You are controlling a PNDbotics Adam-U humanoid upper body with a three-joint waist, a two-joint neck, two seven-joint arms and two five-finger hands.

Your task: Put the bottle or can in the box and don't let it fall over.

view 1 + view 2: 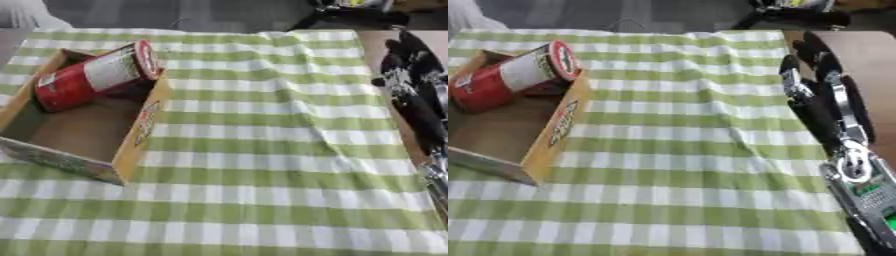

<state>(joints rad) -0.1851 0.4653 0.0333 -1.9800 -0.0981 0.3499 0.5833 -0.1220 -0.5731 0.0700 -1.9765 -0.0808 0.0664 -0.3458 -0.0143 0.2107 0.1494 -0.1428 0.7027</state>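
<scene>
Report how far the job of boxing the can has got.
Done: the red cylindrical can with a white label is inside the open cardboard box. It lies tilted against the far corner, not upright. In hand: nothing; the right hand is away at the table's right edge. Left: standing the can upright.

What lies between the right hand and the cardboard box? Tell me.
Only bare green-checked tablecloth, with a few wrinkles, lies between the right hand and the cardboard box. The left eye view shows this stretch best. The red can lies tilted inside the box.

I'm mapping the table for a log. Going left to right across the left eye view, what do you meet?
Cardboard box with the red can lying tilted in it → bare green checked tablecloth → right hand at the right edge.
</scene>
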